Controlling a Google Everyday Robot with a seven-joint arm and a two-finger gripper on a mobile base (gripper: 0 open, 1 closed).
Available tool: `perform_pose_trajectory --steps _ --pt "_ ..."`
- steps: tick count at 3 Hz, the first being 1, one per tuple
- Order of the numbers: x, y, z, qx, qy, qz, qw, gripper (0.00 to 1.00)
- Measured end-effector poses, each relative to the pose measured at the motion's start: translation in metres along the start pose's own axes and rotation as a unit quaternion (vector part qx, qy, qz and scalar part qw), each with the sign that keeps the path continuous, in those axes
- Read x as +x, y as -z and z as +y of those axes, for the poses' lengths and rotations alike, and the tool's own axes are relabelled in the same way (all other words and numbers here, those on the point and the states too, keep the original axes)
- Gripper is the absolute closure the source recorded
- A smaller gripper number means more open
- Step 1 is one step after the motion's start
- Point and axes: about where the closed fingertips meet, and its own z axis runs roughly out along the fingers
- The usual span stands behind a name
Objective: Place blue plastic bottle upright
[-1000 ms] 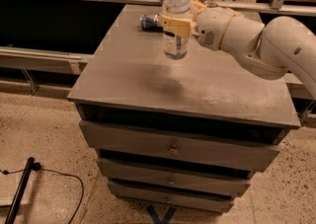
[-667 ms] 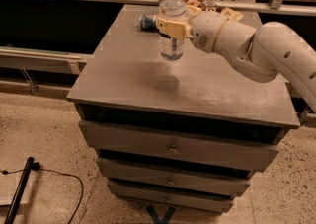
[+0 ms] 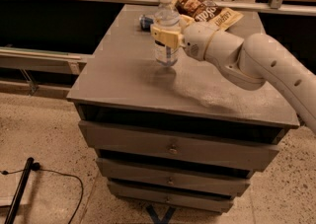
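The blue plastic bottle [image 3: 166,33] stands upright on the grey cabinet top [image 3: 128,77], near its middle back. It is clear with a white cap and a white label. My gripper [image 3: 167,35] reaches in from the right and its yellowish fingers [image 3: 162,36] are closed around the bottle's middle. The bottle's base looks to be at or just above the surface. My white arm [image 3: 256,62] stretches off to the right edge.
A small blue-and-silver can [image 3: 145,21] lies behind the bottle. A brown snack bag [image 3: 207,11] lies at the back right of the top. The cabinet has several drawers [image 3: 173,149] below. A black cable and pole [image 3: 24,188] lie on the floor at the left.
The bottle and gripper have moved slightly left and down toward the cabinet top, staying upright in my grasp.
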Motion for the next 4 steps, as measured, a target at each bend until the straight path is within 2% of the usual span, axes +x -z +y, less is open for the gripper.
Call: perform_pose_trajectory --steps 1,2,3,4 --pt "0.011 0.003 0.001 0.003 -0.003 0.007 1.0 1.0" --pt "0.018 0.006 0.003 0.014 -0.004 0.008 0.9999 0.82" --pt "0.021 0.006 0.007 0.016 -0.002 0.005 0.9999 0.59" --pt "0.023 0.006 0.01 0.013 -0.001 0.005 0.9999 0.27"
